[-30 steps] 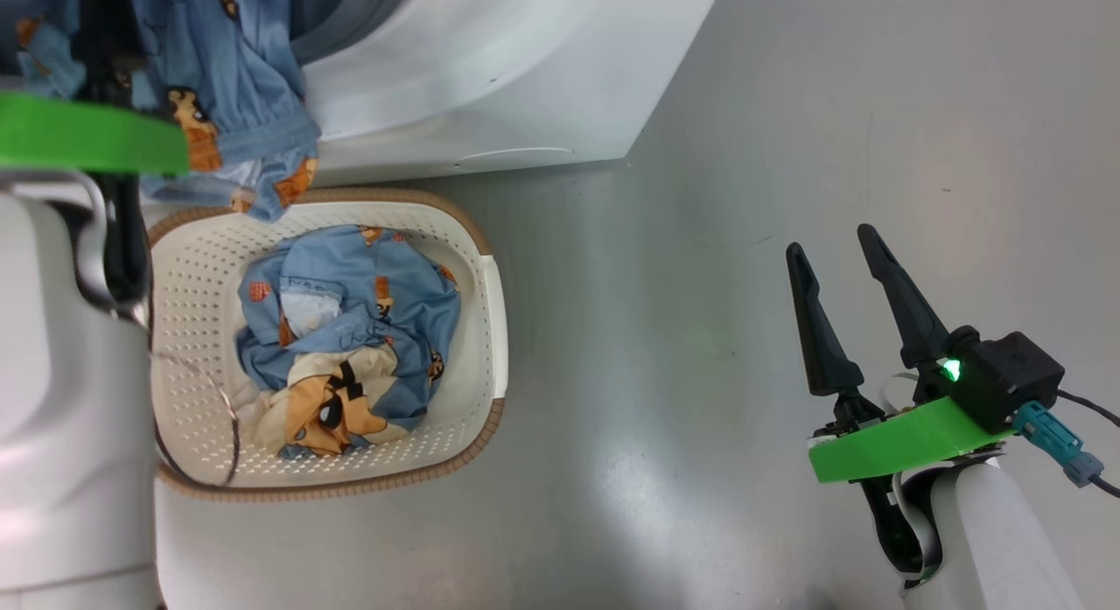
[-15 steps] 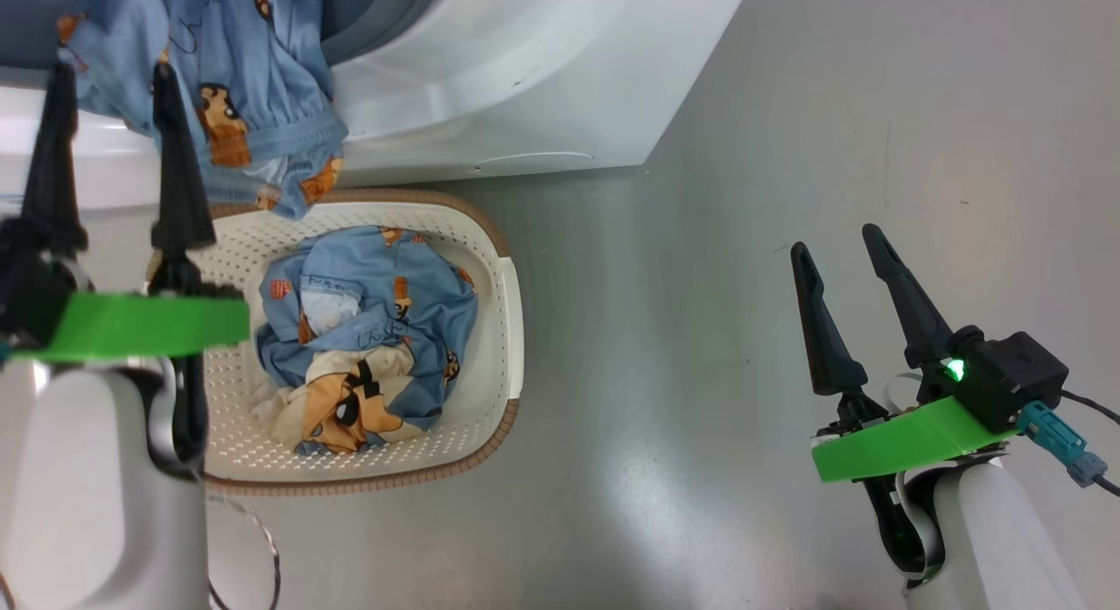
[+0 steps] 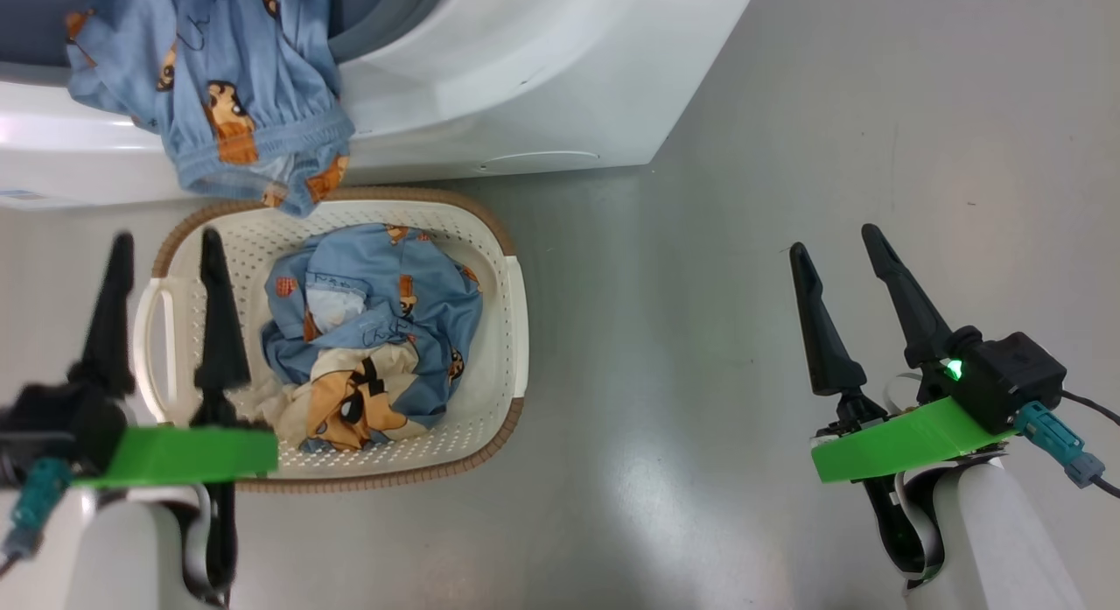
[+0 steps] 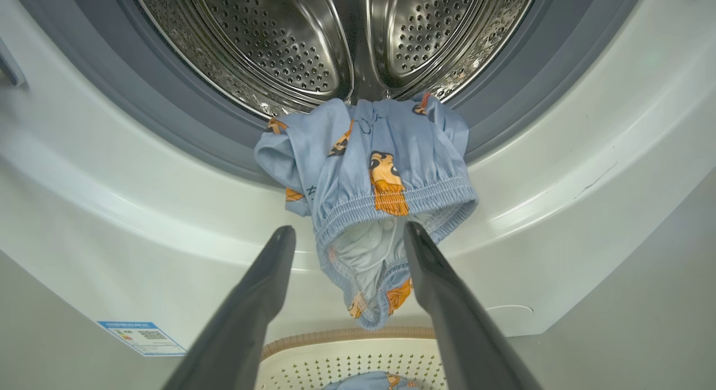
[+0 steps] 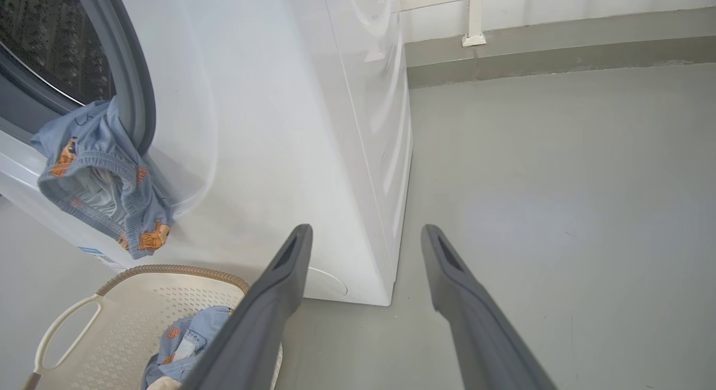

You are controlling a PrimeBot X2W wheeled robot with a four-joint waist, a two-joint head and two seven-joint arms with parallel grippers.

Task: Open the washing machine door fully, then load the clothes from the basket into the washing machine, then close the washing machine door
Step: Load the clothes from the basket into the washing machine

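**Both claws are spread wide open and nothing is gripped**

The left claw (image 3: pixel 166 238) is seen with its two dark fingers held apart, and nothing is caught between them. The right claw (image 3: pixel 832 239) is spread open too, and it is empty.

The big white washing machine (image 3: pixel 525 67) is found ahead of the left claw's tips, and ahead and to the left of the right claw. Its shiny drum (image 4: pixel 291 43) is seen past the left claw, ringed by a grey rubber seal (image 4: pixel 168 116). Bare grey floor (image 3: pixel 744 155) is seen under the right claw.

The cream basket (image 3: pixel 503 330) is set on the floor below the left claw, close to the machine's front. It is well off to the left of the right claw.

A heap of blue bear clothes (image 3: pixel 385 330) is piled in the basket, just to the right of the left claw. A hanging piece (image 4: pixel 380 172) is draped over the edge of the machine's round opening, ahead of the left claw and lined up between its fingers. It is not gripped.

A small blue sticker (image 4: pixel 140 337) is seen low on the machine, left of the left claw.
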